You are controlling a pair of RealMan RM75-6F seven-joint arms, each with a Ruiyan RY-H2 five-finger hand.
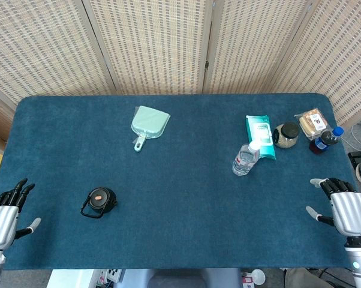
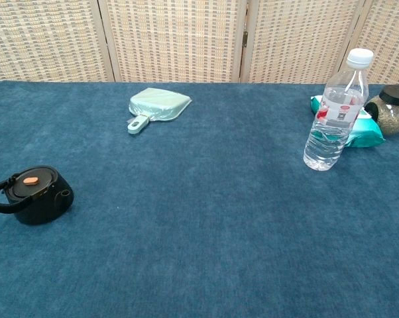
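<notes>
My left hand [image 1: 5, 215] hovers at the table's near left corner, fingers spread, holding nothing; a small black kettle [image 1: 99, 201] [image 2: 32, 194] with an orange knob sits to its right. At the near right corner my right hand [image 1: 343, 208] is also empty with fingers apart, nearest to the blue-capped dark bottle, with the clear water bottle [image 1: 246, 158] [image 2: 333, 114] standing upright farther off. A pale green dustpan [image 1: 148, 125] [image 2: 154, 107] lies at the far middle-left. The chest view shows neither hand.
Blue cloth covers the table [image 1: 180, 216]. At the far right lie a teal wipes pack [image 1: 261, 135] [image 2: 365, 130], a dark-lidded jar [image 1: 286, 134] [image 2: 393, 109], a wrapped snack [image 1: 313, 123] and a blue-capped dark bottle [image 1: 325, 141]. Woven screens [image 1: 168, 42] stand behind.
</notes>
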